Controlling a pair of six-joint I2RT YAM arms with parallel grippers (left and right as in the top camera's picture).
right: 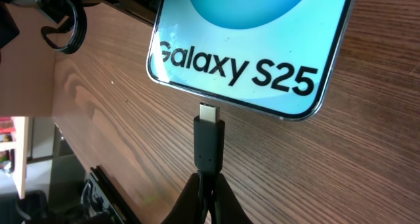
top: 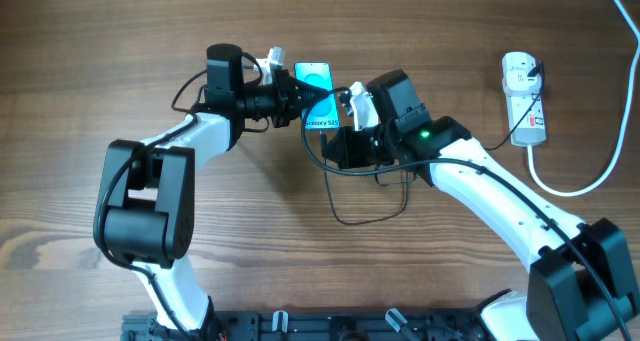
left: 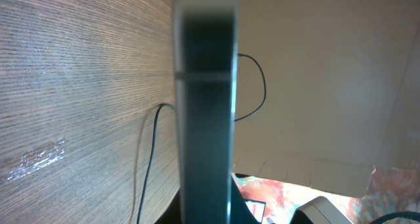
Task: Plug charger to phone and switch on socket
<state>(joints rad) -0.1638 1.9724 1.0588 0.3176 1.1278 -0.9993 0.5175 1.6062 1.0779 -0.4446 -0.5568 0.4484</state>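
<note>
My left gripper (top: 292, 93) is shut on the phone (top: 318, 93) and holds it off the table; its teal screen reads "Galaxy S25". In the left wrist view the phone's edge (left: 207, 106) fills the middle, blurred, between the jaws (left: 209, 214). My right gripper (right: 209, 194) is shut on the charger just behind its connector (right: 209, 138). The metal tip sits right at the phone's (right: 256, 46) bottom edge, in line with the port. The black cable loops on the table (top: 372, 213). The white socket (top: 524, 99) lies at the far right, away from both grippers.
A thick white cable (top: 590, 181) runs from the socket toward the right edge. A black rail (top: 350, 326) lies along the table's front edge. Wood tabletop (top: 120, 61) surrounds the arms.
</note>
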